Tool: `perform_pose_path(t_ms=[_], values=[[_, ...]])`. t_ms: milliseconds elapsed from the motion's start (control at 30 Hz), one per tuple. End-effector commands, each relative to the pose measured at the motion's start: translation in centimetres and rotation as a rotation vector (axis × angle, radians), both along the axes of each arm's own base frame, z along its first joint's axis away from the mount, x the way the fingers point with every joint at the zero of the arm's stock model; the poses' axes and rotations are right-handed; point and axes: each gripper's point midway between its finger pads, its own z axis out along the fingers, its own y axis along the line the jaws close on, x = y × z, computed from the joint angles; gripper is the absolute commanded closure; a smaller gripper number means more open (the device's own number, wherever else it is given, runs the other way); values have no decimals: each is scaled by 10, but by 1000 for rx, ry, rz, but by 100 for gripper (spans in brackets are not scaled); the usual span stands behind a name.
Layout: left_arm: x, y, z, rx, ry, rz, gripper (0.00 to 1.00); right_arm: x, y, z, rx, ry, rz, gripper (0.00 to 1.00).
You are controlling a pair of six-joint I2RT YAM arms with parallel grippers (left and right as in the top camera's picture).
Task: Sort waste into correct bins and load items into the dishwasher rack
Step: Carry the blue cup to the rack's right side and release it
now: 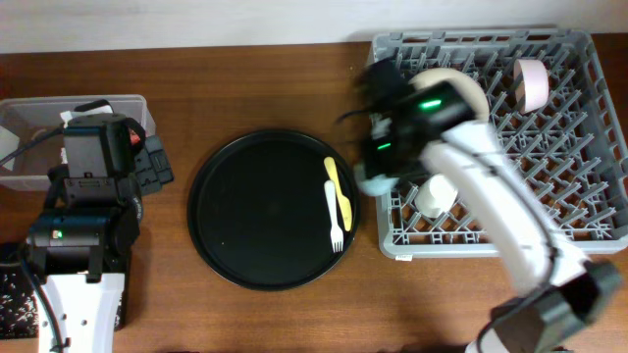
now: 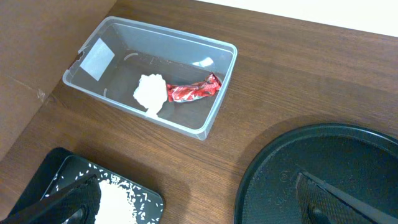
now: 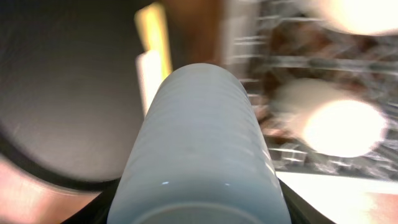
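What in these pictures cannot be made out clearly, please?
Overhead: the right gripper is motion-blurred; its jaws are unreadable.
Right wrist: the light blue cup fills the frame, hiding the fingertips; the dishwasher rack behind is blurred.
Left wrist: the black bin is cut off by the bottom edge.

The left arm [image 1: 83,221] was a stack of boxy black housings over a white lower link, with a small green light [image 1: 56,234] and a thin black cable [image 1: 22,147] trailing off. The left gripper [image 2: 196,186] had matte black fingers [image 2: 329,199]. The right arm [image 1: 491,191] showed smooth white links, black joints and green lights [image 1: 429,103].
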Motion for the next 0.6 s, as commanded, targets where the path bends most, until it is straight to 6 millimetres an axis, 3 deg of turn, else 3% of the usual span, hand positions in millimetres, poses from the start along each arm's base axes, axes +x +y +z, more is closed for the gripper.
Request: perform_pose_path(t_ms=[0, 100, 233, 367, 567], values=[[-2, 4, 4, 4, -12, 20, 1, 9, -86, 24, -44, -61, -183, 46], [-2, 4, 4, 4, -12, 20, 1, 9, -169, 17, -67, -31, -402, 46], [-2, 4, 4, 4, -12, 20, 1, -4, -236, 6, -75, 11, -588, 46], [-2, 4, 4, 4, -12, 20, 1, -11, -261, -14, -104, 72, -630, 46], [-2, 4, 4, 4, -12, 20, 1, -11, -268, -44, -137, 107, -631, 46]])
